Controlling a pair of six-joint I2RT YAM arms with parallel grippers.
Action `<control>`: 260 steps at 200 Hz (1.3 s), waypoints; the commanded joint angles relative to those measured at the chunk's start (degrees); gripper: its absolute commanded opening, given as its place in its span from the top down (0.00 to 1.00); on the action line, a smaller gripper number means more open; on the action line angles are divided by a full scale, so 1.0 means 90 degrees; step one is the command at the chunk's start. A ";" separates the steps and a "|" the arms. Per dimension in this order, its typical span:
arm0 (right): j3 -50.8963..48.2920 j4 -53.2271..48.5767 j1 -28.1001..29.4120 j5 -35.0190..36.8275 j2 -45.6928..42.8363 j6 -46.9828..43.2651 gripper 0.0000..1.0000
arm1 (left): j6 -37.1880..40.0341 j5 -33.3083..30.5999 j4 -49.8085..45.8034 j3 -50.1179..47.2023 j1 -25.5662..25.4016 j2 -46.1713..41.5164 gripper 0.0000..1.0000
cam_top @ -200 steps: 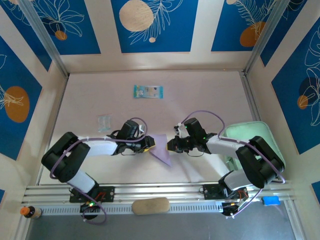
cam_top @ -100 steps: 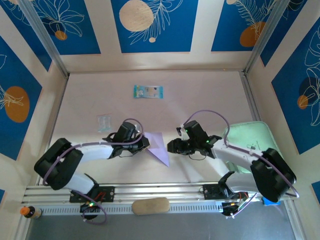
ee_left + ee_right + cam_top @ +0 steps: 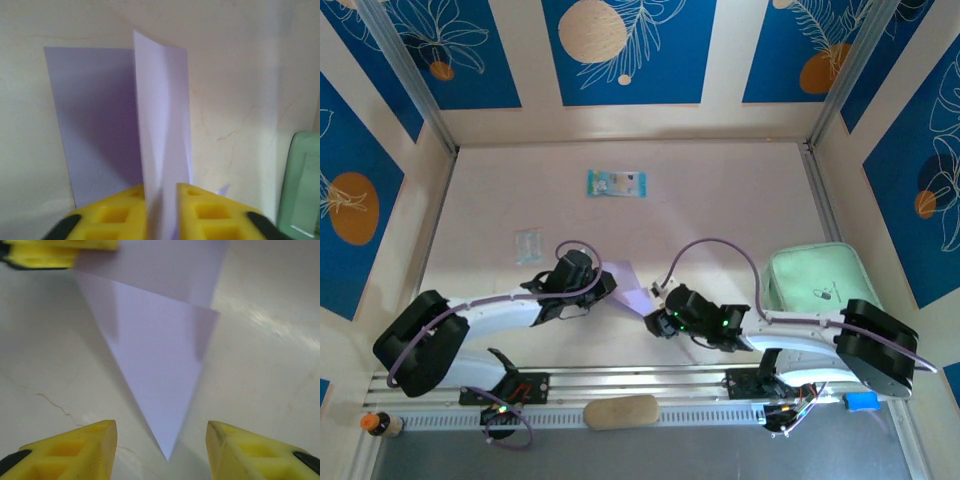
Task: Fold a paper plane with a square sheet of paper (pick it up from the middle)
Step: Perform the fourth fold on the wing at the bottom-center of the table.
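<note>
Just left of centre in the top view, the left gripper (image 3: pixel 609 287) is seen at the left edge of the folded lilac paper (image 3: pixel 636 294). At the bottom centre of the left wrist view, its yellow fingers (image 3: pixel 120 212) are slightly apart around an upright flap of that paper. To the paper's lower right, the right gripper (image 3: pixel 653 322) is seen with fingers (image 3: pixel 75 450) spread, the paper's pointed tip lying untouched between them. A mint-green tray (image 3: pixel 817 285) is seen at the right.
</note>
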 commanded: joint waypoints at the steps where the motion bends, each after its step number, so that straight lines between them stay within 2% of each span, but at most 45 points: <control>1: 0.0017 0.0826 0.0335 0.0850 0.0317 -0.1097 0.51 | 0.0226 0.0095 0.0010 0.0064 -0.0033 -0.0034 0.75; 15: 0.0100 0.0961 0.0491 0.1060 0.0534 -0.1382 0.51 | 0.0459 0.0286 0.0009 0.0176 -0.0031 0.0012 0.70; 50: 0.0175 0.1235 0.0574 0.1389 0.0873 -0.1784 0.51 | 0.0798 0.0628 -0.0039 0.0449 0.0011 0.0097 0.69; 141: 0.0510 0.1501 0.0692 0.1728 0.1621 -0.2278 0.52 | 0.0891 0.0858 0.0028 0.0504 0.0079 0.0125 0.77; 176: 0.0627 0.1616 0.0688 0.1986 0.1943 -0.2377 0.56 | 0.0882 0.0867 0.0003 0.0502 0.0079 0.0115 0.78; 260: 0.0600 0.1569 0.0686 0.1881 0.2021 -0.2114 0.73 | 0.0900 0.0849 -0.0077 0.0493 0.0108 0.0095 0.81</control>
